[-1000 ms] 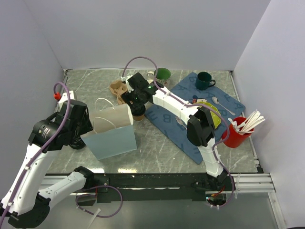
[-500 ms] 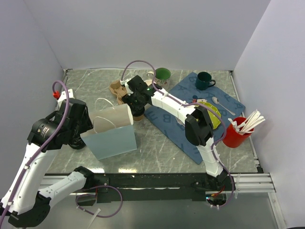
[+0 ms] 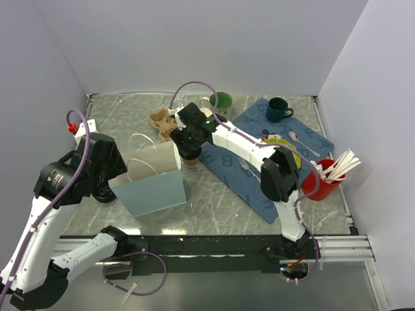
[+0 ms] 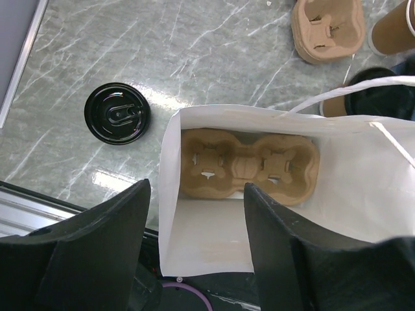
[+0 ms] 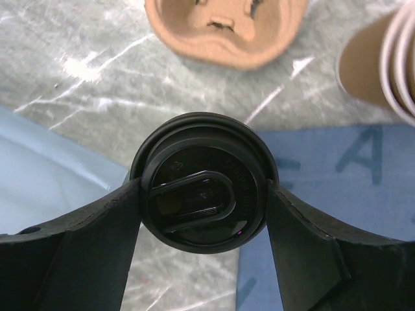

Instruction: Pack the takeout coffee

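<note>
While the right gripper [image 5: 204, 188] reaches to the middle of the tabletop [image 3: 214, 201], toward its far edge, its two fingers [image 5: 84, 246] press on opposite sides of the takeout coffee [image 5: 194, 210]: claw clamped at the black lid's rim. Cup upright, lid on. It sits at the left edge of the blue mat [image 3: 227, 167], just right of the paper bag [image 4: 207, 243]. Whether its base touches the tabletop, cannot tell.

Left gripper [image 4: 196, 188] hangs over the bag's left end, claw apart and holding nothing. The bag's left wall runs between the fingers; right finger over the open mouth, left finger outside it.

Bag stands upright near the tabletop's left half, mouth open, white inside, pale blue outside. A pulp cup carrier [image 4: 249, 172] lies flat in the bottom, both wells empty.

Loose black lid [image 4: 118, 113] flat on the tabletop, left of the bag, near the left edge. More pulp carriers [image 4: 327, 29] stacked beyond the bag, toward the far edge, with lidless brown cups [image 4: 392, 29] just to their right.

On the mat's far side: a green mug [image 3: 222, 101] and a darker one [image 3: 279, 109]. Red cup of straws [image 3: 321, 183] near the right edge.
</note>
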You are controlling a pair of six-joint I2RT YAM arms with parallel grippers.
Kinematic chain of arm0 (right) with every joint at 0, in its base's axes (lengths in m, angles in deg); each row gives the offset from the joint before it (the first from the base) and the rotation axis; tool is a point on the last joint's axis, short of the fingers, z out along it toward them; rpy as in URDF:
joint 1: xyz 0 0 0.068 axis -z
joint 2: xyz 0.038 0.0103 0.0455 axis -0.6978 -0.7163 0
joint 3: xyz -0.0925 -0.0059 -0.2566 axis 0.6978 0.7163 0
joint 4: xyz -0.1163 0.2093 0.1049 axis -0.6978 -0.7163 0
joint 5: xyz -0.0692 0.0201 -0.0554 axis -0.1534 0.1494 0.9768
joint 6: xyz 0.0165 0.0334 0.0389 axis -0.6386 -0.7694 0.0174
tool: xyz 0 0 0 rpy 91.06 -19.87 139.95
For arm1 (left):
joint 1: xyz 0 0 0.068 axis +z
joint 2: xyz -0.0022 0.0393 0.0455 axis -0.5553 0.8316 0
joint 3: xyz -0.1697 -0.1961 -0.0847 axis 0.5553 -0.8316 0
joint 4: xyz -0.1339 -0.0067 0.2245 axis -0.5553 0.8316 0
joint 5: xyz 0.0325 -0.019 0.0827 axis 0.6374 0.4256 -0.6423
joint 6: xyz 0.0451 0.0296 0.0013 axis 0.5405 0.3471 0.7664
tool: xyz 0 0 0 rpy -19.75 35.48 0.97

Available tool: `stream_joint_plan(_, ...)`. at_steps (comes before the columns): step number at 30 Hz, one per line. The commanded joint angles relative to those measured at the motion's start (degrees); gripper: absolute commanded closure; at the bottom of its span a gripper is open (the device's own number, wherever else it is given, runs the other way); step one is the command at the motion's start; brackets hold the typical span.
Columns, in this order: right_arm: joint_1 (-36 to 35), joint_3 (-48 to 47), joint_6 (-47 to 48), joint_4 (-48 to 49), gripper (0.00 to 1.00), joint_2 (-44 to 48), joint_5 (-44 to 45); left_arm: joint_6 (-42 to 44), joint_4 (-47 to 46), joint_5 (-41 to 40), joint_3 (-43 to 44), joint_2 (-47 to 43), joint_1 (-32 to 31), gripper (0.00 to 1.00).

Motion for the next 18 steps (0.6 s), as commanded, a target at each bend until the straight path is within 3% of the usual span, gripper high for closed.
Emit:
stream_joint_plan(1, 0.14, 3.69, -3.72, -0.1, 0.32, 10.49, 2.75, -2.62, 1.06, -1.81, 1.74, -0.2, 0.35, 0.35)
stream_joint_plan(8, 0.14, 15.9, -8.2, 0.43, 0.34, 22.37, 3.46, -3.95, 1.15, -4.97, 0.42, 1.12, 1.76, 0.38)
stream_joint_plan(15, -0.47, 19.78, -9.96, -2.82, 0.34, 33.88, 3.81, -0.43, 0.88, -5.15, -0.64, 4.72, 4.74, 0.44)
stream_joint_plan(18, -1.08, 19.87, -10.4, -5.1, 0.35, 36.78, 4.33, 1.41, -0.52, -4.27, -1.6, 4.55, 5.62, 0.51)
